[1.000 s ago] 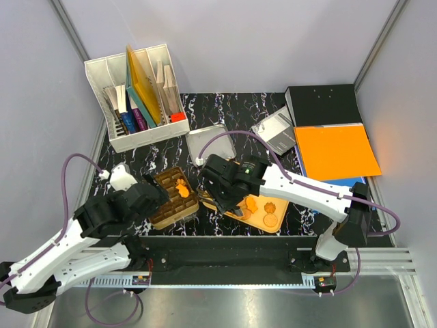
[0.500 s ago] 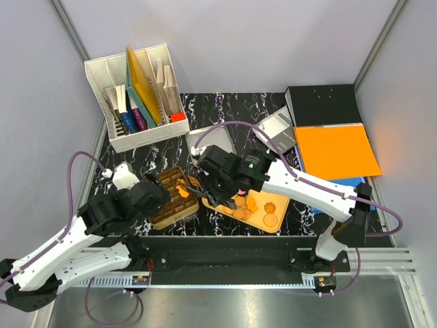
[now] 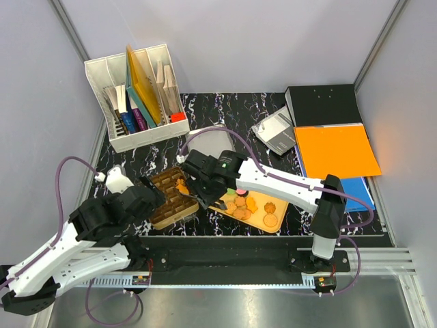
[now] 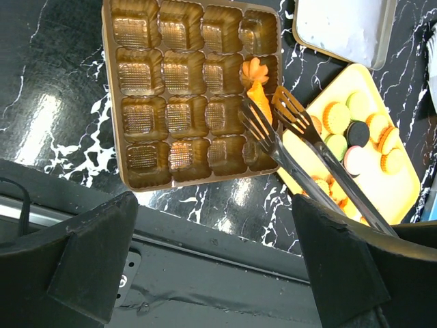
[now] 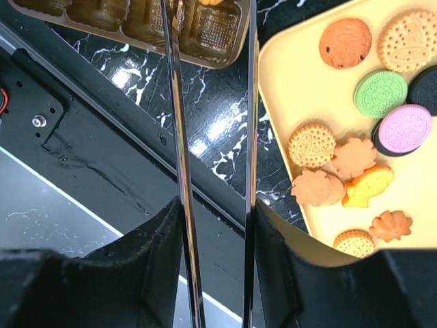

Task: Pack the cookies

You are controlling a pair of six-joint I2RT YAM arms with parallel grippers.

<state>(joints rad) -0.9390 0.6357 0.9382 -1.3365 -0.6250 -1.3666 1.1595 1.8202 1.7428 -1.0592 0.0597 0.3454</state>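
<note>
A brown compartment tray point(image 3: 171, 198) point(image 4: 143, 123) point(image 5: 136, 20) lies at the front left. One right-hand cell holds an orange flower-shaped cookie point(image 4: 254, 70) point(image 3: 181, 186). An orange fish-like cookie point(image 4: 260, 101) lies just below it, at the tips of the metal tongs point(image 4: 273, 130) point(image 5: 176, 137). My right gripper point(image 3: 207, 191) point(image 5: 215, 225) is shut on the tongs' handles, with the tong tips spread apart over the brown tray. The other cookies point(image 3: 240, 205) point(image 4: 355, 133) point(image 5: 382, 92) lie on a yellow tray point(image 3: 281, 225) point(image 4: 403, 191) point(image 5: 300, 89). My left gripper point(image 3: 147, 195) point(image 4: 215, 212) is open and empty at the brown tray's near edge.
A silver tin lid point(image 3: 210, 143) point(image 4: 348, 31) lies behind the trays. A white file organizer point(image 3: 136, 96) stands at the back left. A black binder point(image 3: 321, 102), an orange folder point(image 3: 334, 150) and a grey box point(image 3: 273, 130) are at the right. A black rail point(image 3: 225, 258) runs along the front.
My right arm has moved slightly left. My left arm has shifted slightly.
</note>
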